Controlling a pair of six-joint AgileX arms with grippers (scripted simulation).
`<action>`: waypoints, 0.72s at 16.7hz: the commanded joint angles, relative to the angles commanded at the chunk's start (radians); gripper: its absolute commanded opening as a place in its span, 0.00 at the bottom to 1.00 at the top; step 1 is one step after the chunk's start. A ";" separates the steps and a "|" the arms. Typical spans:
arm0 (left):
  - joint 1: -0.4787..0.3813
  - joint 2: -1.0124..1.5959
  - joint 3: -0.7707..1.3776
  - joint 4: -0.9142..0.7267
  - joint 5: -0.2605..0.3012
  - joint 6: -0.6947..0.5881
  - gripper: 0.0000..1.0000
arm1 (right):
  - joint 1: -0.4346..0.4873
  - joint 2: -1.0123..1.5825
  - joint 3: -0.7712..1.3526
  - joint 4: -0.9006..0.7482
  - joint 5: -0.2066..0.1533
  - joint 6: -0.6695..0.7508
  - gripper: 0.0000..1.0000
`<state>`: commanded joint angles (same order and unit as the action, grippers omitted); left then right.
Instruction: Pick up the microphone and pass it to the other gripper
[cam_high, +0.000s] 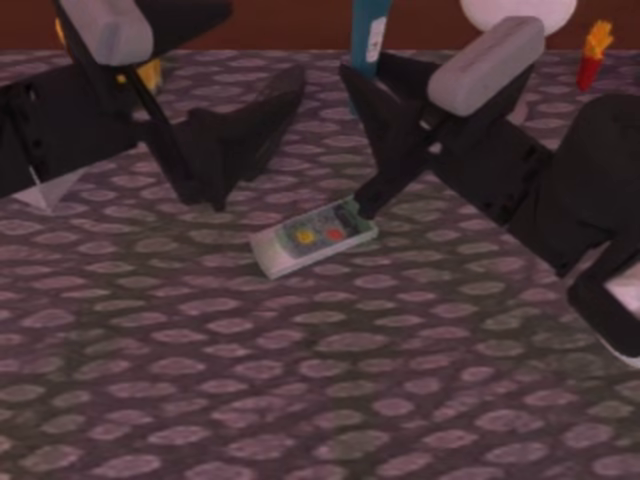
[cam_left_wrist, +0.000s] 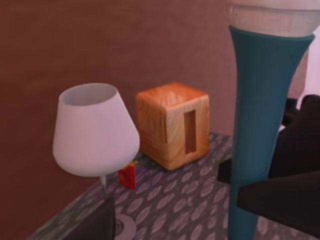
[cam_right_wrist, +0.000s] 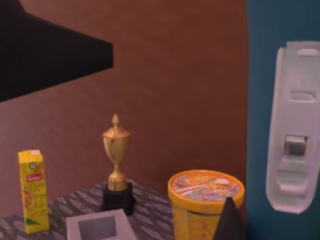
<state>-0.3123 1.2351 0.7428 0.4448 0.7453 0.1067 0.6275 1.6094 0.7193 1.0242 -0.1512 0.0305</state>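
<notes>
Teal microphone (cam_high: 367, 30) fills both wrist views, clamped in the right end effector (cam_high: 358, 85) at 12 o'clock. Left end effector (cam_high: 262, 112) sits alongside, can't tell its grip.

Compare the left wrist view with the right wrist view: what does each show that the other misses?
Only the left wrist view shows a white wine glass, a wooden block with a slot, and a small red item behind the glass stem.

Only the right wrist view shows a gold trophy, a yellow carton, a yellow tub, a grey box, and the microphone's pale button strip.

Both show the microphone's teal handle up close, the patterned table and a brown wall.
</notes>
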 joint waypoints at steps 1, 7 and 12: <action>-0.002 0.003 0.003 0.001 -0.001 0.000 1.00 | 0.000 0.000 0.000 0.000 0.000 0.000 0.00; -0.119 0.194 0.153 0.049 -0.109 -0.004 1.00 | 0.000 0.000 0.000 0.000 0.000 0.000 0.00; -0.211 0.333 0.263 0.081 -0.199 -0.008 1.00 | 0.000 0.000 0.000 0.000 0.000 0.000 0.00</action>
<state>-0.5238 1.5679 1.0054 0.5261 0.5464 0.0983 0.6275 1.6094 0.7193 1.0242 -0.1512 0.0305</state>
